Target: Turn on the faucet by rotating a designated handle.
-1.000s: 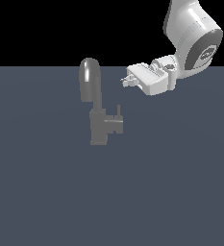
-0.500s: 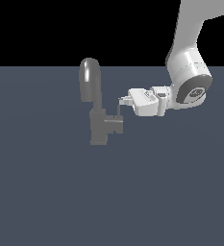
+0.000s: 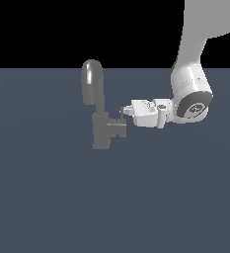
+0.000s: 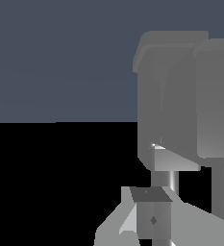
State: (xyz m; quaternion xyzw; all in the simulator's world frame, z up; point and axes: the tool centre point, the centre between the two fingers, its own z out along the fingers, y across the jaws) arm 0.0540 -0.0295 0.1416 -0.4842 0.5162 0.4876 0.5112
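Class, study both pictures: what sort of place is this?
Most likely a bare simulated test scene, not a real kitchen: a lone grey faucet stands on a flat, featureless slate floor against a black void, with a robot gripper alongside.

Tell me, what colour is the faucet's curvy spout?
Grey and shiny like metal. The spout shows best in the exterior view.

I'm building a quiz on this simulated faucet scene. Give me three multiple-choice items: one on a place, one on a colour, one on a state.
1. From which side of the exterior view does the gripper approach the faucet?
A. left
B. right
C. from below

2. What colour is the faucet?
A. grey
B. red
C. gold

3. Where is the gripper relative to the handle?
A. far above the spout
B. resting on the floor
C. at the handle's pin

Answers: 1 B, the arm reaches in from the right. 2 A, it renders grey. 3 C, its tips meet the pin.
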